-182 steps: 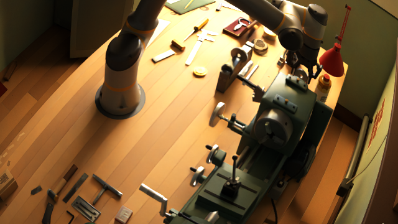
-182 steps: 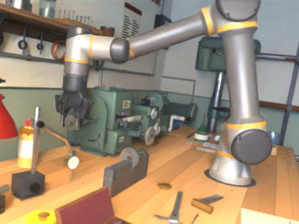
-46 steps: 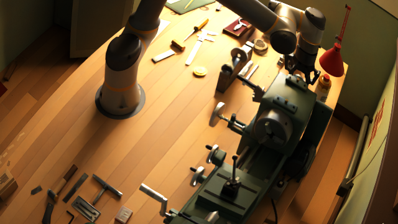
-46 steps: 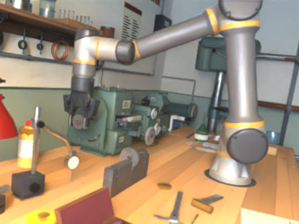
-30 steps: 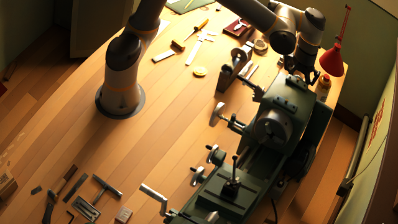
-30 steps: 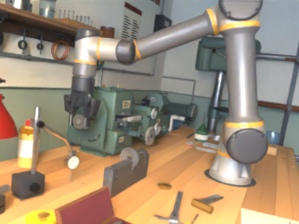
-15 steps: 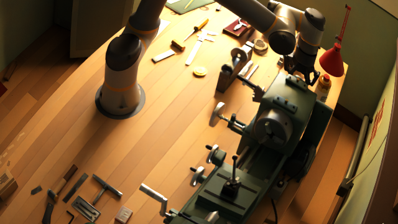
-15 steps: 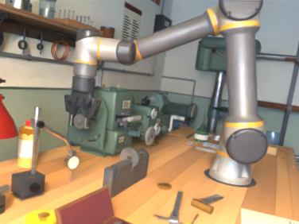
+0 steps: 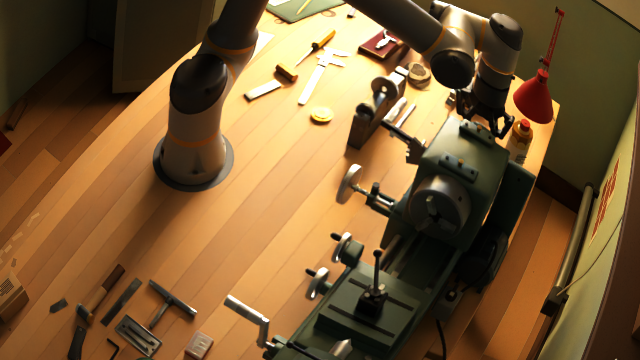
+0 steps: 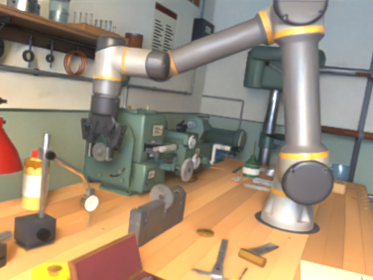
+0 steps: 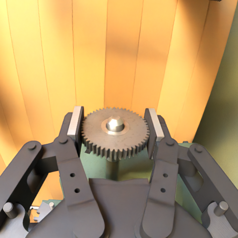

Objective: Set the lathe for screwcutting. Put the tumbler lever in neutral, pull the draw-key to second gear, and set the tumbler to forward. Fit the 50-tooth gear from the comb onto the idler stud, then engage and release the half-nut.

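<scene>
The 50-tooth gear (image 11: 115,132), grey steel with fine teeth, sits flat on a rounded steel stud (image 11: 114,123) at the end face of the green lathe headstock (image 9: 462,170), and my gripper (image 11: 115,131) is closed on its rim. From the second side camera the gear (image 10: 100,150) shows as a grey disc between the fingers, against the left end of the headstock (image 10: 126,149). The gripper (image 9: 484,120) hangs at the far end of the lathe, near the bench's back edge. The tumbler lever, draw-key and half-nut lever are not clearly made out.
The bench's back edge runs just behind the gripper, with a red lamp shade (image 9: 534,95) and a yellow oil bottle (image 9: 520,139) close by. A gear comb block (image 9: 372,112) stands left of the headstock. Hand tools lie scattered over the bench.
</scene>
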Controlling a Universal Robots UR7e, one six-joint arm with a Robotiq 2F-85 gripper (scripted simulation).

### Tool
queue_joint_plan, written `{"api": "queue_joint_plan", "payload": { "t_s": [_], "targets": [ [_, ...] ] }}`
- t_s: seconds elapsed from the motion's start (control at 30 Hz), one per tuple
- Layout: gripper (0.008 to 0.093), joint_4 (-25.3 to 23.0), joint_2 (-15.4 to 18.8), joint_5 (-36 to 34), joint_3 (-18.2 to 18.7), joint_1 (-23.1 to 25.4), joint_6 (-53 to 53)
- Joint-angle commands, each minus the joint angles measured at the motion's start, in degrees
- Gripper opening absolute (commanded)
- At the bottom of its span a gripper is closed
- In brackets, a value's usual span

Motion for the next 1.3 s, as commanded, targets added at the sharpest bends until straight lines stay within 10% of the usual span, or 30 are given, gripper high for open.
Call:
{"api": "queue_joint_plan", "payload": {
  "t_s": [0.0,1.27],
  "targets": [
    [0.0080,-0.05,-0.07,0.00,-0.03,-0.02,-0.02],
    [0.0080,-0.21,-0.44,0.00,0.51,-0.77,-0.76]
  ]
}}
